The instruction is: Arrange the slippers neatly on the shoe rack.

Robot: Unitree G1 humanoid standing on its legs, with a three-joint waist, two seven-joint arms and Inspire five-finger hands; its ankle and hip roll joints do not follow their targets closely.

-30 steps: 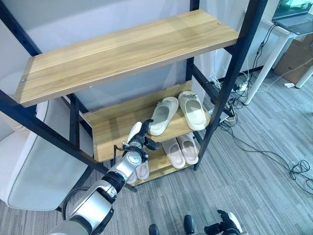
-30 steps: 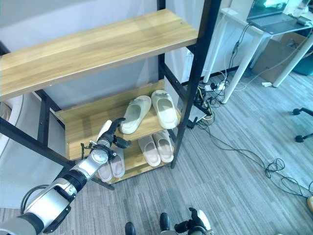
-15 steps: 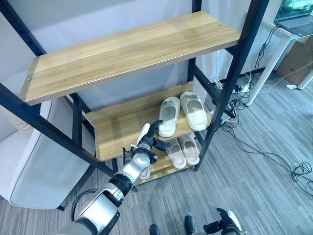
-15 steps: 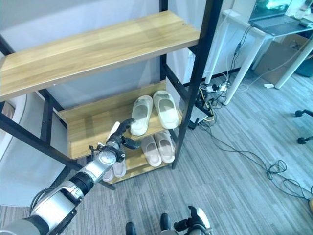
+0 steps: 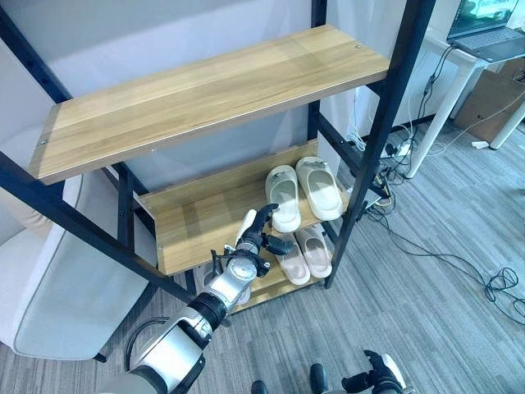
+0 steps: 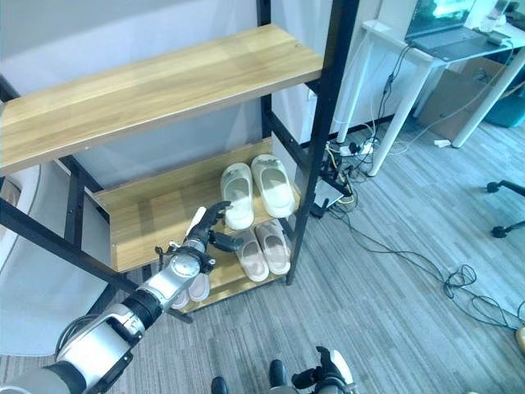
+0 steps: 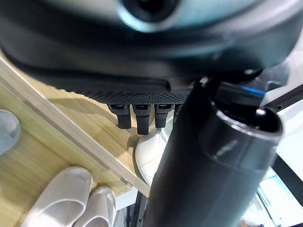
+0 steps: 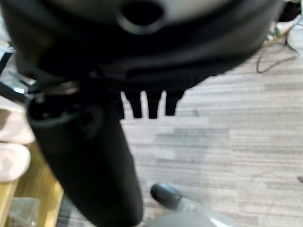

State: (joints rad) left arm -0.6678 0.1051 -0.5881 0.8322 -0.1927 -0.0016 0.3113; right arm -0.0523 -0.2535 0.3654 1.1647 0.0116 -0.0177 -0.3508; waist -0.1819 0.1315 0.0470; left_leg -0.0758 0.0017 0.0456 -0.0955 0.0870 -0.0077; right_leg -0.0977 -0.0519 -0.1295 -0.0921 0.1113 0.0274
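The left robot hand (image 5: pixel 250 243) reaches out in front of the middle shelf of the black-framed wooden shoe rack (image 5: pixel 205 90), at that shelf's front edge. Its fingers (image 7: pixel 138 118) are straight and relaxed, spread apart from the thumb, and hold nothing; in the left wrist view they point past the shelf edge toward the near slipper without clearly touching it.

On the middle wooden shelf (image 5: pixel 197 222) sits a pair of cream-white foam slippers (image 5: pixel 302 191), side by side at the shelf's right end, the left one angled slightly toward the front edge and lying just beside the hand's fingertips.

On the bottom wooden shelf (image 5: pixel 271 283) lies a pair of pale pink slippers (image 5: pixel 304 254), side by side under the cream pair. Another pair of pale pink slippers (image 6: pixel 190 289) lies further left on the same shelf, partly hidden behind the left arm.

The top wooden shelf (image 5: pixel 164 111) carries nothing.

The right robot hand (image 5: pixel 373 382) hangs low at the bottom of the head views, above the grey striped carpet floor (image 5: pixel 426 320); in its wrist view its fingers (image 8: pixel 150 106) point straight out, apart from the thumb, holding nothing.
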